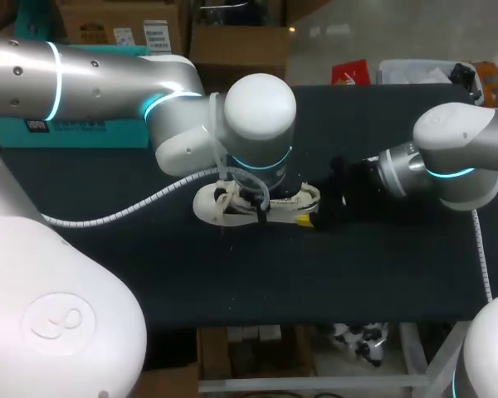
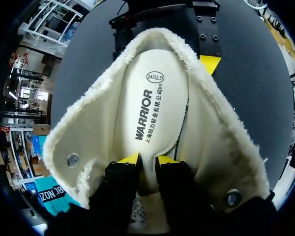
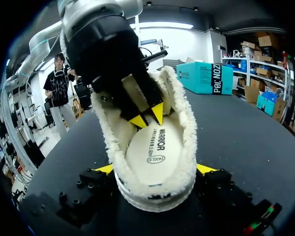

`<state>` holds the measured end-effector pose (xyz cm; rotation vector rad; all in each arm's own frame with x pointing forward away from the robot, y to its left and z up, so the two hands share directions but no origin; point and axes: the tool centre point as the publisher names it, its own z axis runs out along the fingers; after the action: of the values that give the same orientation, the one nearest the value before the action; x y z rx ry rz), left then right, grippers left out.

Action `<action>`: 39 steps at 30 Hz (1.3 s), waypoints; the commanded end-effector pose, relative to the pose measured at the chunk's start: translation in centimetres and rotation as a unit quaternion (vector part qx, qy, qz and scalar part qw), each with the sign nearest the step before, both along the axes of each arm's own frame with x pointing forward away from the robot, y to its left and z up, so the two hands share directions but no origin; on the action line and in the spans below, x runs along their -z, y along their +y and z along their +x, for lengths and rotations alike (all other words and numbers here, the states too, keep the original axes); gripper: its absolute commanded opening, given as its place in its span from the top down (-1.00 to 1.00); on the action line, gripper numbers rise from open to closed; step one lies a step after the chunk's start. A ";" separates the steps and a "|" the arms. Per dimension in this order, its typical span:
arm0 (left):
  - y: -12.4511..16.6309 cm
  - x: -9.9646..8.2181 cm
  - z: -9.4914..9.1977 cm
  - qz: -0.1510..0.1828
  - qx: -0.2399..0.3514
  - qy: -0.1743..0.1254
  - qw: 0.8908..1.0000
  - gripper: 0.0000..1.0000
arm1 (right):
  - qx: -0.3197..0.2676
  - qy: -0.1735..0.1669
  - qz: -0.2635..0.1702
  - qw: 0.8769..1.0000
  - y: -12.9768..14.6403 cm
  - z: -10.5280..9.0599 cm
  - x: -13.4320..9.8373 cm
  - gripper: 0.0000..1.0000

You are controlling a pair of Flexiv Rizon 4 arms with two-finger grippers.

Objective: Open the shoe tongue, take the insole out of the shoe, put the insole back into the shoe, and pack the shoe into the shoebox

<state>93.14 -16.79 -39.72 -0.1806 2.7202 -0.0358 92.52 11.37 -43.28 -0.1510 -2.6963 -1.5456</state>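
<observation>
Right gripper [image 3: 155, 168]: clamping the shoe [image 3: 182, 128] at its heel.
Left gripper [image 2: 147, 160]: sitting inside shoe, over insole [image 2: 152, 103]; grip impossible to tell.

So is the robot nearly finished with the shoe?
Not yet. Done: the shoe is spread wide open, held by the right gripper. In hand: the left gripper seems to pinch the insole, which lies inside the shoe. Left: pulling it out, putting it back, and packing the shoe into the teal shoebox at the table's far edge.
</observation>
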 end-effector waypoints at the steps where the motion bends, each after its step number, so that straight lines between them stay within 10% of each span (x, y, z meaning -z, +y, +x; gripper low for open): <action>1: -0.7 8.8 4.8 -0.001 0.000 -0.003 1.000 1.00 | -0.003 0.001 0.001 1.000 0.2 -0.3 0.6 1.00; 23: -0.5 -2.5 -1.8 -0.113 0.021 0.033 0.993 1.00 | -0.003 0.001 0.001 1.000 0.2 -0.3 0.6 1.00; 39: 0.0 -5.7 -3.5 -0.200 -0.026 0.077 0.976 1.00 | -0.003 0.001 0.001 1.000 0.2 -0.3 0.6 1.00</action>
<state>89.85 -17.84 -34.51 -0.3891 2.8283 -0.5162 92.05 11.53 -43.21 -0.1419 -2.6916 -1.5450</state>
